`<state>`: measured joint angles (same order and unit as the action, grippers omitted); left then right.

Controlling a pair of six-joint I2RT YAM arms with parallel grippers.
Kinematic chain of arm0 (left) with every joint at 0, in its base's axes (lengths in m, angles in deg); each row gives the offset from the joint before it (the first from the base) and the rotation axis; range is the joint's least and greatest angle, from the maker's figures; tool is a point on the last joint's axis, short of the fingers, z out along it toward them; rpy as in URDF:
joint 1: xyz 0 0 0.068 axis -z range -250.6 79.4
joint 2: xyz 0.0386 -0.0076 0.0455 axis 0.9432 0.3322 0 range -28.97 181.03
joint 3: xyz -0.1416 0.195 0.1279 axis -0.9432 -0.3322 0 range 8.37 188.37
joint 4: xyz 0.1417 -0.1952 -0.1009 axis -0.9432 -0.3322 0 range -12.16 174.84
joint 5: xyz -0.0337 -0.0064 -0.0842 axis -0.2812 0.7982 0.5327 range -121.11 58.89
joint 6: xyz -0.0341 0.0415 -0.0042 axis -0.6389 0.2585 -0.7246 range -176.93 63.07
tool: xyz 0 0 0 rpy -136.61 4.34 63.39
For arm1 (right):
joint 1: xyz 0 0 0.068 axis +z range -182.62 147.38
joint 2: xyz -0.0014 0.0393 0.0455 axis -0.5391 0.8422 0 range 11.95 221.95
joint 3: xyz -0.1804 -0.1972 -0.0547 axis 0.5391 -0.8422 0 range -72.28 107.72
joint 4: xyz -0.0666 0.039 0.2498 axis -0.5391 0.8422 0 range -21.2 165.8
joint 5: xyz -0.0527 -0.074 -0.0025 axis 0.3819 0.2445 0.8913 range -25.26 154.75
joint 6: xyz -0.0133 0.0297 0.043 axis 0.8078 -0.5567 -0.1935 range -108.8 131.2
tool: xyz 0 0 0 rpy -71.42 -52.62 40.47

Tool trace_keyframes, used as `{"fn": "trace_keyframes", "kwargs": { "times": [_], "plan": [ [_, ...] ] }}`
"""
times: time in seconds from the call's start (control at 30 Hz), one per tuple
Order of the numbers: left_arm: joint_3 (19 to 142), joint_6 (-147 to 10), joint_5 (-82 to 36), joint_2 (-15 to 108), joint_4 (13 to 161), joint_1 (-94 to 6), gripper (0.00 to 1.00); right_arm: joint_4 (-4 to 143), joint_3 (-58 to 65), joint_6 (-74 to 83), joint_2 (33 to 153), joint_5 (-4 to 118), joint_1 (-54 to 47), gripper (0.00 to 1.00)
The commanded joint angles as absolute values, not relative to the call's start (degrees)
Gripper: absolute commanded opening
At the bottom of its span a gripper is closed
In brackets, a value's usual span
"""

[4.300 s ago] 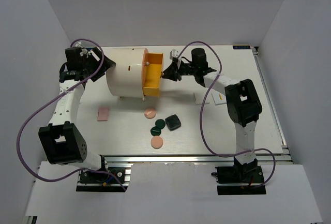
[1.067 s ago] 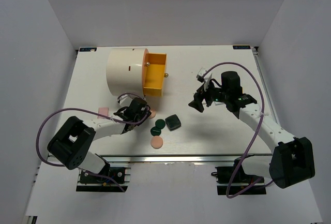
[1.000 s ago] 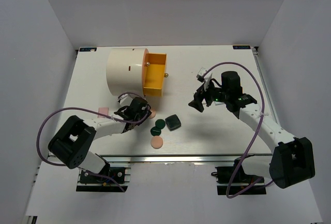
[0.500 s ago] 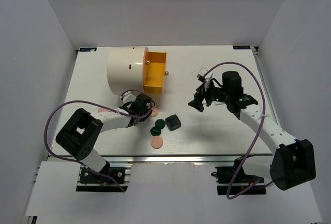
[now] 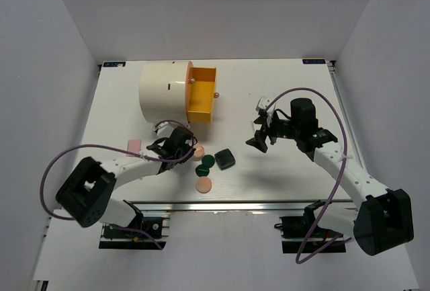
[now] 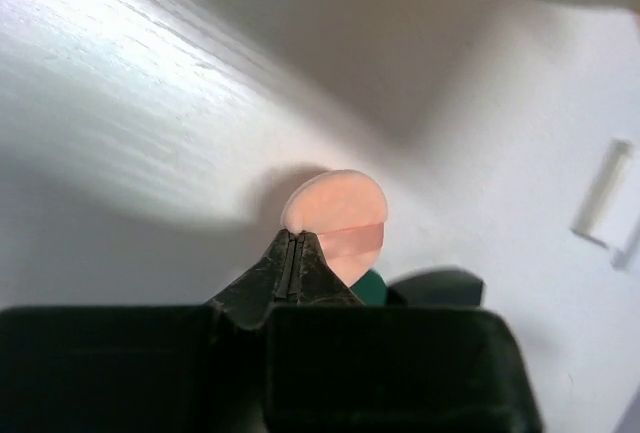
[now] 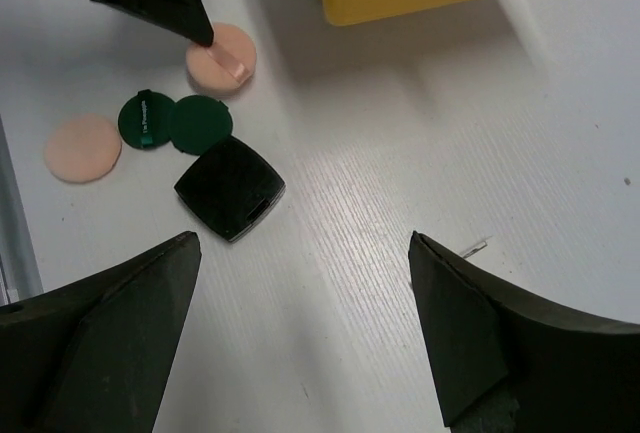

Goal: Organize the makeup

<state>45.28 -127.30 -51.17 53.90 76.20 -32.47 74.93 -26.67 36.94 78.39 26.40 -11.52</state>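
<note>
My left gripper [image 5: 189,148] is shut, its tips pinching the near rim of a peach disc [image 5: 198,150] [image 6: 337,211] [image 7: 222,58] that lies just in front of the orange drawer [image 5: 201,95]. A second peach disc [image 5: 203,185], a hinged pair of dark green discs [image 5: 204,165] [image 7: 172,121] and a dark square compact [image 5: 225,159] [image 7: 230,186] lie close by on the table. A pink pad [image 5: 134,144] sits just behind my left forearm. Right of these pieces my right gripper [image 5: 259,136] [image 7: 302,243] hangs above the table, wide open and holding nothing.
The big cream cylinder [image 5: 164,93] lies on its side at the back left, with its orange drawer pulled out and a gold knob [image 5: 216,94] on the front. A metal rail [image 5: 248,203] runs along the table's near edge.
My left gripper has closed on the edge of the peach disc. The right gripper has drifted a little toward the near edge and opened wide.
</note>
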Motion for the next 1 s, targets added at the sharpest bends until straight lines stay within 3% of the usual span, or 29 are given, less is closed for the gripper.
{"fn": "trace_keyframes", "kwargs": {
  "times": [0.0, 0.17, 0.27, 0.37, 0.47, 0.5, 0.53, 0.67, 0.73, 0.87, 0.97],
  "plan": [
    [43.10, -124.96, -51.06, 45.49, 74.48, -31.22, 0.00, 75.39, -27.89, 42.75, 76.64, 23.79, -11.62, 0.89],
    [40.28, -122.94, -50.71, 30.38, 71.49, -30.52, 0.00, 81.72, -25.78, 49.25, 77.96, 17.29, -11.62, 0.89],
    [41.15, -118.90, -50.54, 22.83, 69.12, -29.56, 0.00, 80.50, -26.05, 49.08, 77.78, 15.62, -11.70, 0.84],
    [45.80, -114.07, -50.63, 19.55, 66.74, -28.85, 0.00, 81.45, -25.17, 49.52, 78.48, 14.39, -11.62, 0.66],
    [56.94, -106.87, -52.72, 23.73, 63.94, -27.79, 0.00, 83.21, -24.03, 49.96, 79.36, 12.89, -11.62, 0.30],
    [60.11, -102.93, -53.43, 25.33, 62.71, -27.79, 0.00, 83.65, -23.59, 49.96, 79.80, 12.11, -11.70, 0.08],
    [62.93, -100.98, -54.39, 27.17, 62.61, -27.79, 0.00, 83.13, -23.67, 48.48, 79.81, 12.10, -11.70, 0.01],
    [77.06, -89.39, -58.79, 37.54, 61.82, -27.88, 0.00, 80.76, -23.94, 45.48, 79.81, 13.33, -11.62, 0.01],
    [81.22, -86.99, -60.55, 44.31, 60.42, -28.32, 0.00, 80.49, -23.76, 44.78, 79.81, 14.03, -11.53, 0.07],
    [90.53, -83.04, -62.49, 53.72, 57.34, -29.02, 0.00, 80.75, -22.97, 43.98, 80.51, 15.17, -11.35, 0.33],
    [93.18, -80.84, -64.25, 58.82, 56.55, -29.20, 0.00, 80.67, -22.44, 43.89, 80.60, 15.52, -11.27, 0.44]
  ]
}}
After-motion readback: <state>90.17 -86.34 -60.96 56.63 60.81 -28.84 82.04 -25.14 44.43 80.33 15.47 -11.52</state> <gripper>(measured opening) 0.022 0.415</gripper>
